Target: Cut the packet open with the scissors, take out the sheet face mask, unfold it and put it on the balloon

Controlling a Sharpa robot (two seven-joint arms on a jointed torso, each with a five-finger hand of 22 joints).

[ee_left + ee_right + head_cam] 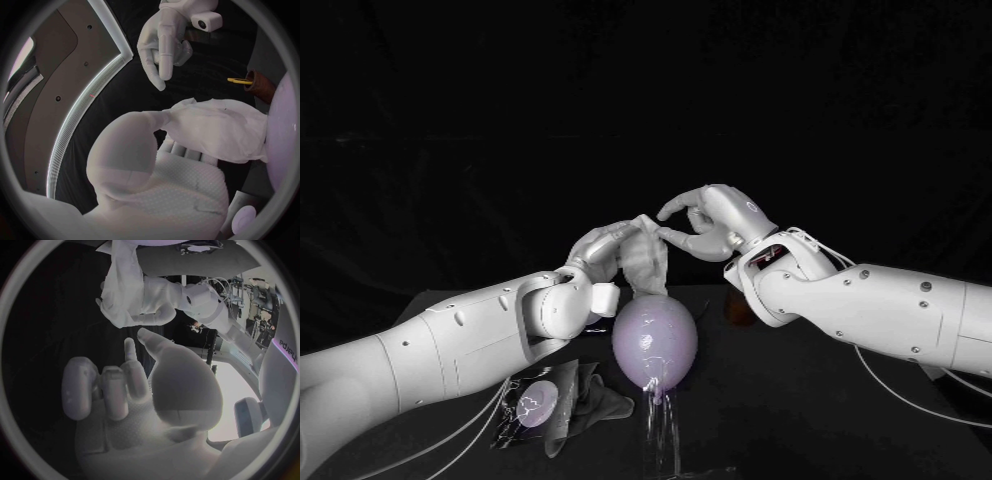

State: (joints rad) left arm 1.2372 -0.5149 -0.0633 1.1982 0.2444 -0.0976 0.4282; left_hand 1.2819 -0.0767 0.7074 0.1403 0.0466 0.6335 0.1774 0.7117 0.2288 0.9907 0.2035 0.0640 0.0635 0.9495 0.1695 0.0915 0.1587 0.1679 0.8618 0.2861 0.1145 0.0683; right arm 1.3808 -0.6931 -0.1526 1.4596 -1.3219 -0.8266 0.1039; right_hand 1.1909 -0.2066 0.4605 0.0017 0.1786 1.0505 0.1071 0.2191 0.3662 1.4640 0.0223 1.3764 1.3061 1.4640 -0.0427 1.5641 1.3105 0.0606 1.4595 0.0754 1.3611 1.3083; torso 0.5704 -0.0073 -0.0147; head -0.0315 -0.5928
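Note:
My left hand (607, 247) is raised over the table and grips the crumpled white sheet mask (645, 262), which hangs down onto the top of the pale purple balloon (656, 342). The left wrist view shows the mask (215, 130) bunched against my left hand's fingers (184, 150), with the balloon (285, 125) beside it. My right hand (713, 220) hovers just right of the mask's top, fingers pointing sideways at it and holding nothing; the same hand (161, 45) stands a short gap away from the mask. The cut packet (535, 406) lies on the table under my left arm.
The balloon stands on a clear, shiny support (661, 425) near the table's front. A brown holder (260, 85) with a yellow piece (239, 80) sits behind the balloon, partly hidden by my right arm (877, 310). A dark crumpled scrap (599, 400) lies beside the packet.

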